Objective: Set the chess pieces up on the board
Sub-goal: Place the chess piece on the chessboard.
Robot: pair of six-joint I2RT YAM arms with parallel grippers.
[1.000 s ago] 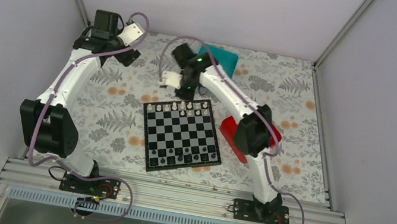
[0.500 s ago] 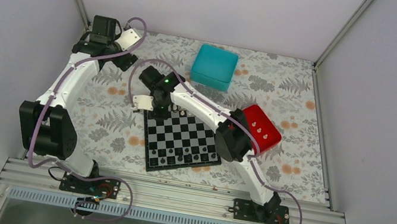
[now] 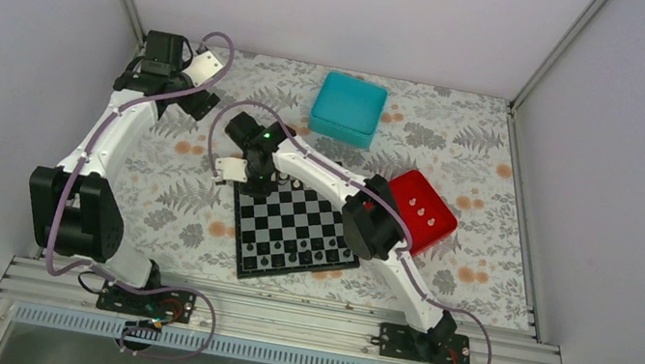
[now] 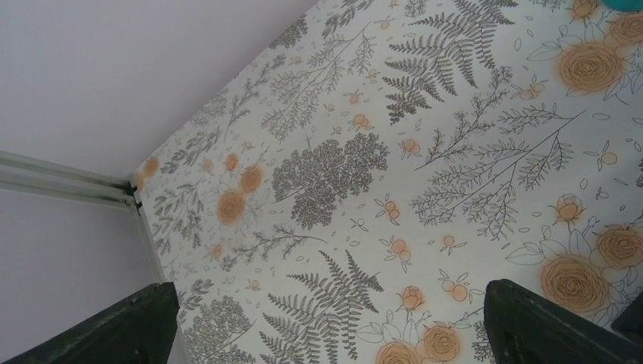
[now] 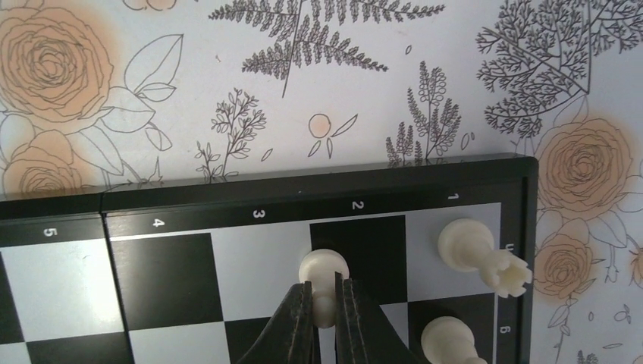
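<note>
Pawn (image 5: 324, 267), white, upright, pinched in right gripper (image 5: 324, 307) — long axis vertical, over the board (image 5: 303, 189) by its nine o'clock rim; rook (image 5: 483, 256) near at twelve o'clock; left gripper (image 4: 334, 326) spread wide, well apart over flowered cloth (image 4: 455, 152) — right arm nearer.

Brightness: bright and even in all three views, the light soft and diffuse.
Overhead view: sharp; pale walls carry a lilac cast; the arms throw only faint, soft-edged shadows on the floral cloth (image 3: 189, 200); pieces on the board (image 3: 297, 227) are too small to resolve.
Left wrist view: cloth print crisp across the frame; the left gripper (image 4: 330, 303) shows as two near-black fingers (image 4: 114, 330) with little surface detail.
Right wrist view: the board's black border has a dull sheen; the white pawn (image 5: 324, 267) and neighbouring white pieces (image 5: 481, 254) are well exposed, slightly soft-edged; the right gripper (image 5: 324, 288) is dark and a little out of focus.
</note>
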